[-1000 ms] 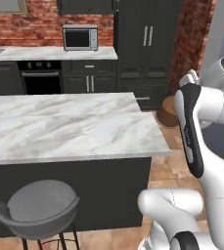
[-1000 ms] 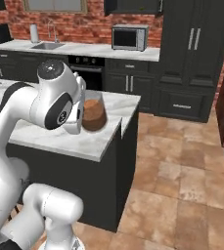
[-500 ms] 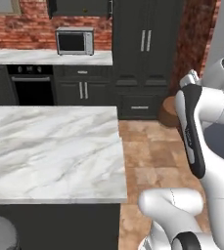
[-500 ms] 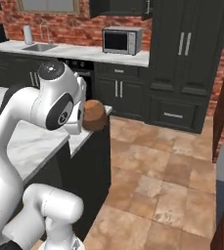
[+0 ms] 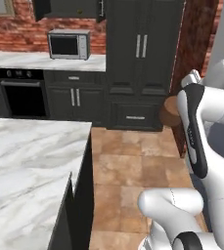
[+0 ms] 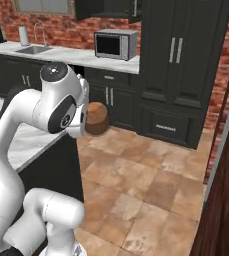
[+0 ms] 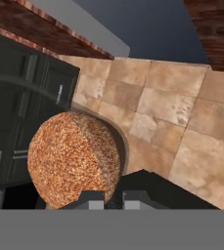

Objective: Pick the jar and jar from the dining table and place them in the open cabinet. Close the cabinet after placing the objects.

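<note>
Jar carried in a shut gripper toward the cabinet

In the left base view, the open cabinet [image 5: 69, 8] is seen high up, well apart to the left of the held jar [image 5: 171, 111]. In the right base view, the jar [image 6: 96, 119] hangs beyond the tabletop [image 6: 21, 142] edge. In the hand view, the gripper [image 7: 112, 197] is clamped on the reddish-brown jar [image 7: 72, 158], seen end-on.

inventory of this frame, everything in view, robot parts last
jar: 1, clear glass with reddish-brown grainy filling, held at the gripper above the tile floor
dining table: 1, white grey-veined marble top, dark base, lower left of left base view
cabinet: 1, black upper wall cabinet, above the microwave
microwave: 1, steel, on back counter
tall cabinet: 1, black, right of microwave
oven: 1, black, under back counter
sink: 1, back counter
gripper: 1, dark fingers, shut on jar
</note>
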Controlling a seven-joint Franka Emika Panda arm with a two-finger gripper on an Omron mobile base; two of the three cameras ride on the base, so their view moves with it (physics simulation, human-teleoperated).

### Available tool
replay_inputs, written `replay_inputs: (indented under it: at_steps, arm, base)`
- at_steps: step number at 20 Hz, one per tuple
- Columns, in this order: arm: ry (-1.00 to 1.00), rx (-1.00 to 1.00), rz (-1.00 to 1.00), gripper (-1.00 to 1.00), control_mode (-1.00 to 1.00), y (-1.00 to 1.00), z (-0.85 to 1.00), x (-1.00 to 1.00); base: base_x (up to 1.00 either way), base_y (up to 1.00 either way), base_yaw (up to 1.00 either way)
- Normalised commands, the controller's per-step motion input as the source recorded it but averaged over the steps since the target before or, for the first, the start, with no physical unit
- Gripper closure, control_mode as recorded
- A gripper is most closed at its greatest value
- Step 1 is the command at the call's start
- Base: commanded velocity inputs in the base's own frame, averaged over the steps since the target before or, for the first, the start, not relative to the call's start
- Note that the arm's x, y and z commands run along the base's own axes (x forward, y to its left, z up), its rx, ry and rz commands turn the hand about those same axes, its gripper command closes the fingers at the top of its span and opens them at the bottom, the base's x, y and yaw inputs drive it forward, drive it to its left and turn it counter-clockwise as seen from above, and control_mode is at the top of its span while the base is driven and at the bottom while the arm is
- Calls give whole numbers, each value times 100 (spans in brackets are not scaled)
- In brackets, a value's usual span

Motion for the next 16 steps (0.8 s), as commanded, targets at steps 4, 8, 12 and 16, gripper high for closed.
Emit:
replay_inputs:
  at_steps: [4,8,12,16]
  arm:
    - [0,0,0,100,100,0,0,0]
    - [0,0,0,100,100,0,0,0]
    - [0,0,0,100,100,0,0,0]
    - [0,0,0,100,100,0,0,0]
  base:
    - [82,-55,23]
    - [92,-44,17]
    - [99,-31,28]
    - [99,-14,37]
